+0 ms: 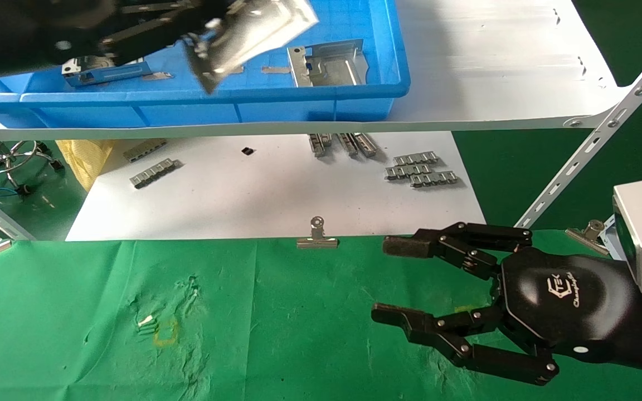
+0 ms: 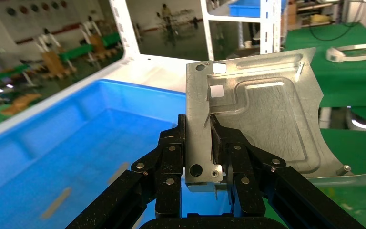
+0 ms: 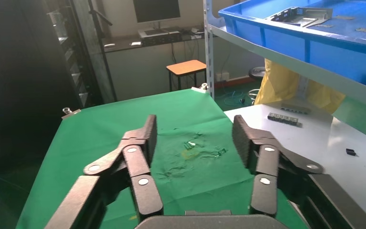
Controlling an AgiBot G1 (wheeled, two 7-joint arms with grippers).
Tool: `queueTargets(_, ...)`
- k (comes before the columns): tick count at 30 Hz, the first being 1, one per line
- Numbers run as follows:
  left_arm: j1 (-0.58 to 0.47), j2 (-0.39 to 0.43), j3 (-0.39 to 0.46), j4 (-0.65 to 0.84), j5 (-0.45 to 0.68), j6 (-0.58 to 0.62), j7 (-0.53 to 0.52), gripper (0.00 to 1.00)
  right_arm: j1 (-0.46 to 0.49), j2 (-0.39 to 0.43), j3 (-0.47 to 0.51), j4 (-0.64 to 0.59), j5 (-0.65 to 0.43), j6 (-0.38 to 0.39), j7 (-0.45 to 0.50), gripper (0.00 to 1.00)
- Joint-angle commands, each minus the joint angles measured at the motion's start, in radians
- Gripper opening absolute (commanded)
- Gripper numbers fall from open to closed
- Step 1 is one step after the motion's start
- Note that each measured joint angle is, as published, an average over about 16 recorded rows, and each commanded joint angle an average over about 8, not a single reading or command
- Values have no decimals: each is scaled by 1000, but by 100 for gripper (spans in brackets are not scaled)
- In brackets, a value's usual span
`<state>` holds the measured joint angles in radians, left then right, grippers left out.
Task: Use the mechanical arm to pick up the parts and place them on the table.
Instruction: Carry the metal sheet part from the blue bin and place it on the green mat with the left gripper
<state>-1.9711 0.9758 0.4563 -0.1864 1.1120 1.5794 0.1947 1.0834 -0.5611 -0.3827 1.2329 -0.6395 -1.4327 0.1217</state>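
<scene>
My left gripper (image 1: 204,42) is at the top left, above the blue bin (image 1: 187,103). It is shut on a silver-grey sheet-metal part (image 1: 259,25) and holds it lifted above the bin. In the left wrist view the fingers (image 2: 171,152) clamp the part's (image 2: 267,109) upturned side flange. Two more parts (image 1: 326,64) (image 1: 103,69) lie in the bin. My right gripper (image 1: 390,278) is open and empty, high over the green cloth table (image 1: 271,312) at the right. It also shows in the right wrist view (image 3: 193,136) over the table (image 3: 124,119).
The bin sits on a white upper shelf (image 1: 494,67). The lower white board (image 1: 271,195) carries ribbed metal strips (image 1: 421,170). A binder clip (image 1: 316,236) grips the table's far edge. A slanted shelf strut (image 1: 594,145) stands at the right. A yellow square outline (image 1: 166,334) marks the cloth.
</scene>
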Motion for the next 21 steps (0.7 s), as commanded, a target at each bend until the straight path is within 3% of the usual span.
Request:
queueTargets(1, 20, -21, -9, -13, -15, 23, 27, 0, 0, 0, 0, 0, 0, 0, 0, 100)
queueTargets(12, 275, -233, 87, -401, -212, 21, 96, 0, 0, 0, 0, 0, 0, 0, 0, 100)
queueTargets(21, 391, -332, 212, -427, -196, 6, 313, 0, 0, 0, 0, 0, 0, 0, 0, 100)
